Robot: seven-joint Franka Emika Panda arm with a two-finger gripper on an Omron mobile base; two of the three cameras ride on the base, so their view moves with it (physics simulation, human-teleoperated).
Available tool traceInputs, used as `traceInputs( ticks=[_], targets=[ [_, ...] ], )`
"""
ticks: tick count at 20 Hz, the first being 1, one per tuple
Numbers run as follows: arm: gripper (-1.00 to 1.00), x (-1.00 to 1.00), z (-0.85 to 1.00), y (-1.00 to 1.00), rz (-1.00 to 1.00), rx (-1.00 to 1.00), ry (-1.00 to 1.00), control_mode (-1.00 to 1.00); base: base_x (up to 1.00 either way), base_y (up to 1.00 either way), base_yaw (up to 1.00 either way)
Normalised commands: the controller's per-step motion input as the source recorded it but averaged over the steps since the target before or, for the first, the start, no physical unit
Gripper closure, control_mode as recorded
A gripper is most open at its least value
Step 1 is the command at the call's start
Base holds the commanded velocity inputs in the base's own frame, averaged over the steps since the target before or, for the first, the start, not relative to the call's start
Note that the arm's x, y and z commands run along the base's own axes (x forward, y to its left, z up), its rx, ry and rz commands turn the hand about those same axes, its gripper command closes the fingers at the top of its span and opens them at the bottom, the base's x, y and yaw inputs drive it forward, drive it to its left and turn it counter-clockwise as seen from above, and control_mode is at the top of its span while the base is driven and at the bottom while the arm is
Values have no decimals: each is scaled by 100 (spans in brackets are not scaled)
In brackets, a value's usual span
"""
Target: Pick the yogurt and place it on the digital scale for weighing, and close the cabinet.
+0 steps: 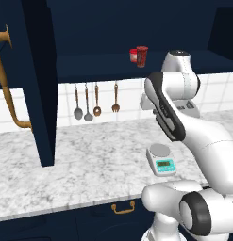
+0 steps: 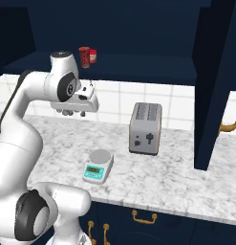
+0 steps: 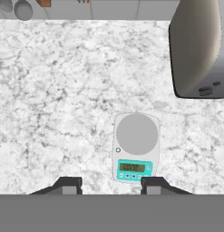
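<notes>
The yogurt (image 1: pixel 142 56) stands on the cabinet (image 1: pixel 37 80) shelf; my empty tool (image 3: pixel 111 185), fingers spread apart, hangs above the digital scale (image 3: pixel 135 147).

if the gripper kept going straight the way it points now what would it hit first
Probably the small white digital scale with the round silver platter: the gripper points down at the marble counter, with the scale just ahead between its fingertips. Depth is unclear, so it may land on the teal front panel rather than the platter.
</notes>
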Motion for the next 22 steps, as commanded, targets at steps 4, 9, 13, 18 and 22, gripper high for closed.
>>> traceInputs(
  ticks=[4, 9, 13, 18, 22],
  targets=[
    [-100, -42, 0, 0, 1, 0, 0, -100, 0, 0, 0],
    [-100, -44, 34, 2, 0, 2, -17, -100, 0, 0, 0],
    [-100, -35, 83, 2, 0, 8, -31, -100, 0, 0, 0],
    [-100, -15, 79, 10, 0, 0, -52, -100, 0, 0, 0],
    [-100, -12, 94, 4, 0, 0, -65, -100, 0, 0, 0]
  ],
)
